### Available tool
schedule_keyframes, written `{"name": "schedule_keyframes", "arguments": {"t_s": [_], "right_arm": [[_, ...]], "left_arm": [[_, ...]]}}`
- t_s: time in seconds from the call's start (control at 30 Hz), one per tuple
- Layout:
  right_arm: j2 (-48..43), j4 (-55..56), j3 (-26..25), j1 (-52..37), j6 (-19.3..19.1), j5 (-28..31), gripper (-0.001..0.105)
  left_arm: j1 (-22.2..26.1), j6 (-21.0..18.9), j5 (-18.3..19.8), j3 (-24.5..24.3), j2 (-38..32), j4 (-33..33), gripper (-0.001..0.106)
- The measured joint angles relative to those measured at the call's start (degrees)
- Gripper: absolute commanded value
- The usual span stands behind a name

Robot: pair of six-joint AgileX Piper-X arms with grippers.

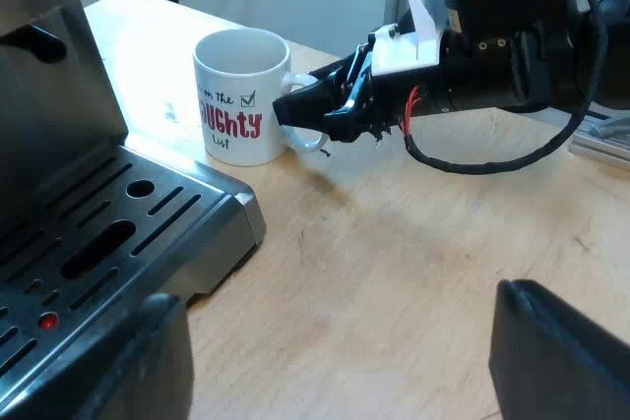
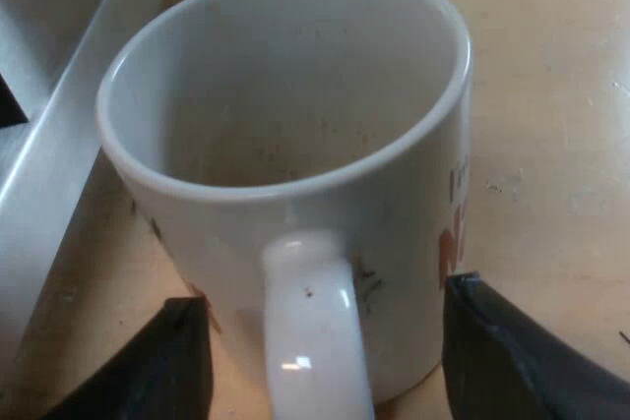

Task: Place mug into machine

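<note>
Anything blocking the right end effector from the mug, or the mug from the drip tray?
Nothing visible. The right end effector, fingers open, straddles the handle of the mug. The mug stands on the table beside the drip tray.

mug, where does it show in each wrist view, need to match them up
Left wrist view: the mug stands on the wooden table beside the machine's drip tray, with the right gripper at its handle.
Right wrist view: the mug is seen close from above, its handle between the fingers of the open right gripper.
Shared landmark: the machine's metal edge alongside the mug.
</note>
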Motion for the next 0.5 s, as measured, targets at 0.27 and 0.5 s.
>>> {"name": "schedule_keyframes", "arguments": {"t_s": [0.27,0.5], "right_arm": [[0.0,-0.04,0.0,0.0,-0.29,-0.05,0.0],[-1.6,3.15,-0.08,0.59,-0.23,-0.91,0.0]], "left_arm": [[0.0,0.0,0.0,0.0,0.0,0.0,0.065],[0.0,0.0,0.0,0.0,0.0,0.0,0.065]]}}
